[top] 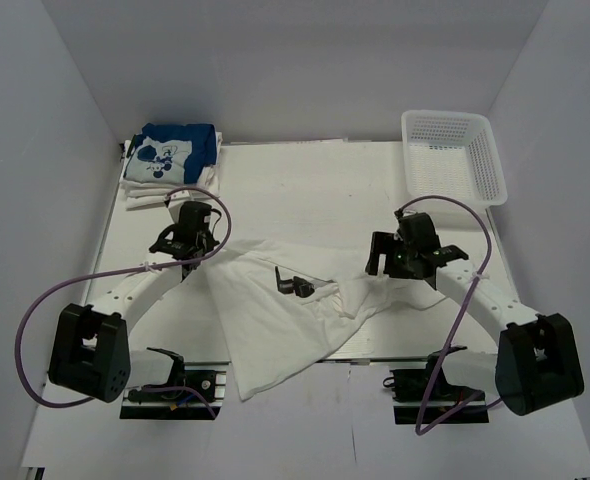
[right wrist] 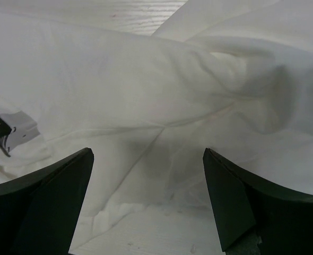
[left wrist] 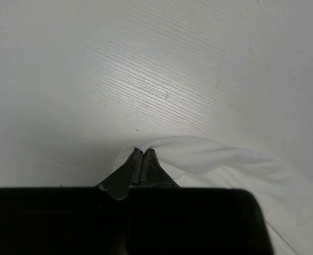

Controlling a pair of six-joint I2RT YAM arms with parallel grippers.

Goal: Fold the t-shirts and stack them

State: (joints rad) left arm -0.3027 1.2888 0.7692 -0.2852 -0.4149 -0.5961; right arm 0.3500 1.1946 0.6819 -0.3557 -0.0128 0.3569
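White-walled bench [top: 305,190]: the loose white cloth t-shirt [top: 275,330] sprawls across its near middle, stretched between both arms. The left gripper [left wrist: 141,155] is pinched tight on the shirt's left edge. The right gripper [right wrist: 148,159] hangs wide and empty just above the bunched right end. Sleeves and hem are lost in folds, and a small black object [top: 293,284] on the cloth is unidentifiable.

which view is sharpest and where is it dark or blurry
Top view: sharp, evenly lit, though the white t-shirt nearly blends into the table. Left wrist view: table grain crisp, the shut left hand a black silhouette. Right wrist view: the open right hand looks dark and soft-edged, with a grey shadow on the t-shirt beneath it.
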